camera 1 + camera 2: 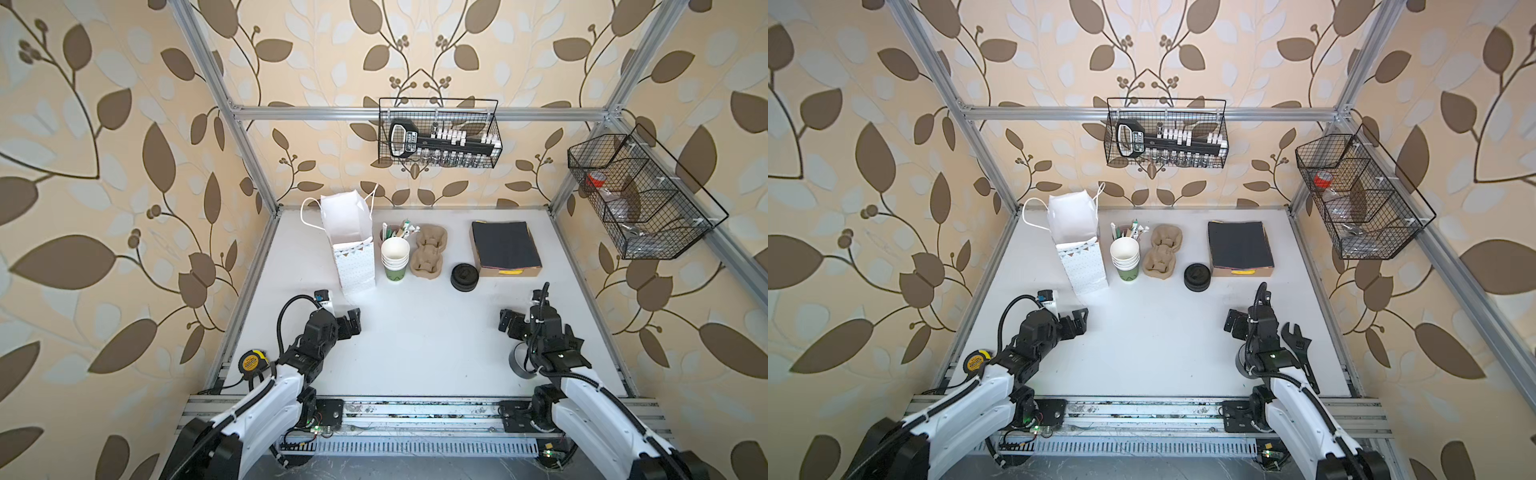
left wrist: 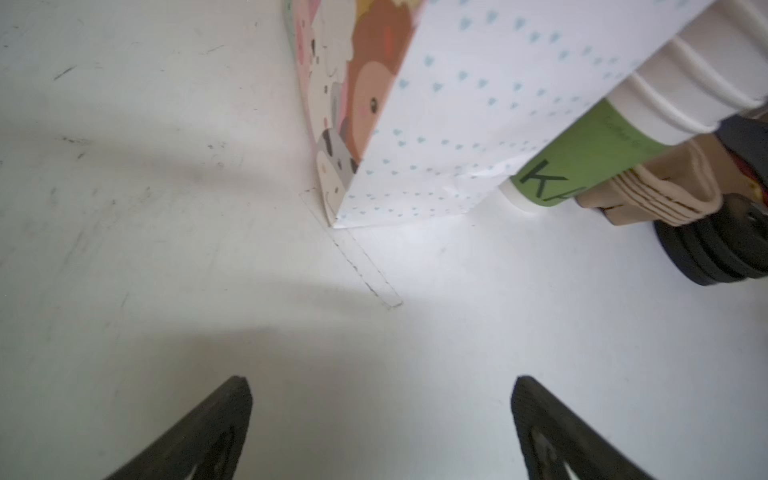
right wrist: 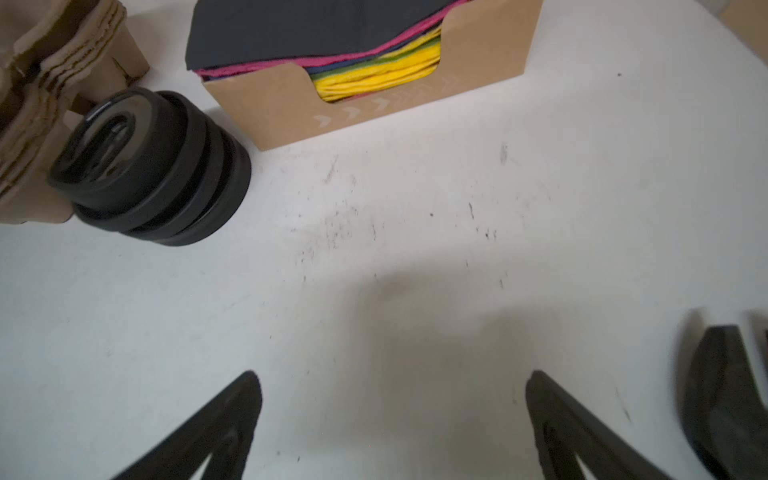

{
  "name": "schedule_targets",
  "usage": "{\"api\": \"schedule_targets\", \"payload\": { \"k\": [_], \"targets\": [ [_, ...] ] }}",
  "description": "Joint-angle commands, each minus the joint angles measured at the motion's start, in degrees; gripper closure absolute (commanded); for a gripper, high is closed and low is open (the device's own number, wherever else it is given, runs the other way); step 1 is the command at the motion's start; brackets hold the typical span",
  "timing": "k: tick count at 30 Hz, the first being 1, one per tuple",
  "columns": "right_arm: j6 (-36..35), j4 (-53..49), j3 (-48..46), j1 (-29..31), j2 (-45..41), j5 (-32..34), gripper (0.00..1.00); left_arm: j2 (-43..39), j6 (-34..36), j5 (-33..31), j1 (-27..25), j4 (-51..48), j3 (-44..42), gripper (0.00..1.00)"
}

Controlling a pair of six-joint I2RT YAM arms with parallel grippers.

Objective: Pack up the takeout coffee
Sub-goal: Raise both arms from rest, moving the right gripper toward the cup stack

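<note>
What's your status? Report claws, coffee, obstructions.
Left claw open, empty. Right claw open, empty. Takeout coffee not positively seen; grey round object half-hidden behind right arm. Paper bag upright, open, unobstructed.

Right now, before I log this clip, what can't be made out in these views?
- Grey round object, both top views: mostly behind the right arm; cup or tape roll, cannot tell.
- Paper bag floor, top views: hidden by its own front wall.
- Green cup lettering, left wrist view: cut off by the cup's curve.
- Dark tool, right wrist view: blurred, cut by the edge.
- Takeout coffee: no lidded dark cup plainly visible.
</note>
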Motion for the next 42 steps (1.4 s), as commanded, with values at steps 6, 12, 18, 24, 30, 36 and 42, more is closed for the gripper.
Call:
{"api": "schedule_targets", "payload": {
  "k": [6, 12, 18, 24, 30, 36, 42],
  "targets": [
    [-18.77, 62.86, -1.69, -2.51, 32.35, 1.35, 0.00, 36.15, 20.35, -9.36, 14.49, 30.26, 14.08, 0.01],
    [-18.46, 61.55, -1.43, -2.94, 32.00, 0.56, 0.00, 35.88, 20.23, -9.26, 14.46, 29.96, 14.03, 0.01],
    [-18.45, 61.43, -1.34, -3.02, 32.04, 0.18, 0.00, 35.80, 20.23, -9.18, 14.48, 29.90, 14.00, 0.01],
    [-18.35, 61.18, -1.23, -3.39, 32.00, -0.56, 0.00, 35.70, 20.23, -9.18, 14.49, 29.81, 14.00, 0.01],
    [-19.37, 60.06, -2.46, -0.43, 26.55, 6.31, 0.00, 35.34, 20.21, -9.31, 14.49, 30.35, 13.58, 0.01],
    [-13.80, 30.99, 5.79, 3.88, 4.25, 10.89, 0.00, 23.34, 20.13, -9.16, 14.40, 13.99, 18.58, 0.01],
    [16.54, 9.65, 13.01, 3.52, -11.38, 7.43, 0.00, 6.70, 10.36, -4.89, 14.39, -8.87, 28.00, 0.01]
  ]
}}
